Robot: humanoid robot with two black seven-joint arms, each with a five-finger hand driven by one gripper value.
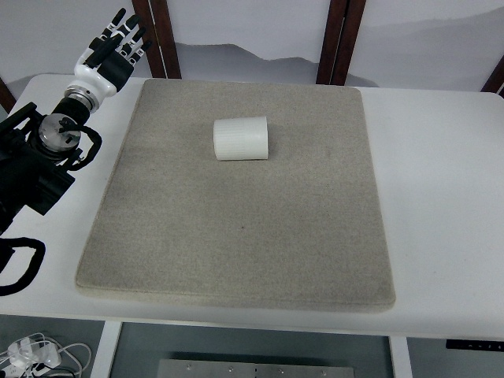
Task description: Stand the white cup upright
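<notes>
I have the white table (441, 197) filling my view, with a large grey felt mat (236, 236) spread across most of it. My left hand (114, 43) hangs over the table's far left corner, well apart from the work, its fingers extended, loosely spread, and holding nothing; the right arm is out of view. The white cup (242, 138) lies on its side on the far half of the mat, its axis running left to right. It looks light, rigid and ribbed, so I expect decent friction; I would wrap around the barrel mid-length and tip it onto its base.
</notes>
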